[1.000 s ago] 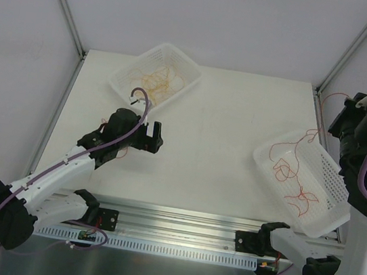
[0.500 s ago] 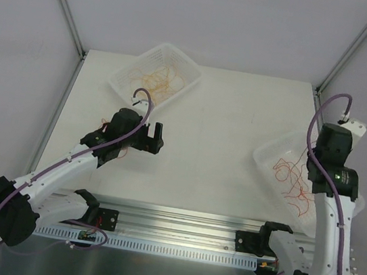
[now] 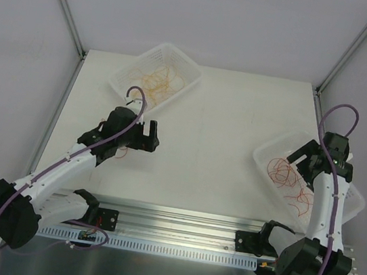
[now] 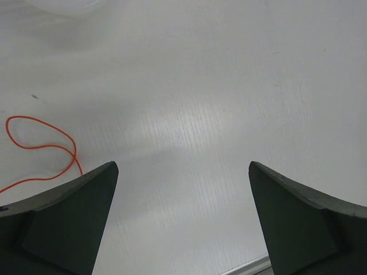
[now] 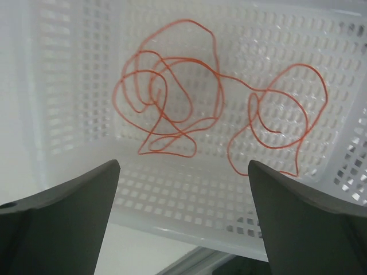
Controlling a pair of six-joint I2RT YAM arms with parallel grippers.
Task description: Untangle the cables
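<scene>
Red cables (image 3: 290, 181) lie in curly loops inside the white mesh basket (image 3: 263, 157) at the right. My right gripper (image 3: 305, 163) hovers just over them, open and holding nothing. In the right wrist view the red cables (image 5: 172, 97) spread across the basket floor beyond the open gripper (image 5: 183, 166). Orange cables (image 3: 161, 76) fill a second basket (image 3: 119, 85) at the back, left of centre. My left gripper (image 3: 148, 136) is open above bare table. A single red cable (image 4: 43, 143) loops on the table left of the left gripper (image 4: 183, 166).
The table's aluminium rail (image 3: 177, 229) runs along the near edge between the two arm bases. Metal frame posts (image 3: 65, 5) rise at the back corners. The right basket's near wall (image 5: 172, 197) stands between my right fingers and the rail.
The right arm has swung down from high at the right edge to over the right basket, and its gripper has opened. The red strand it carried now lies in the basket. The left arm barely shifted.
</scene>
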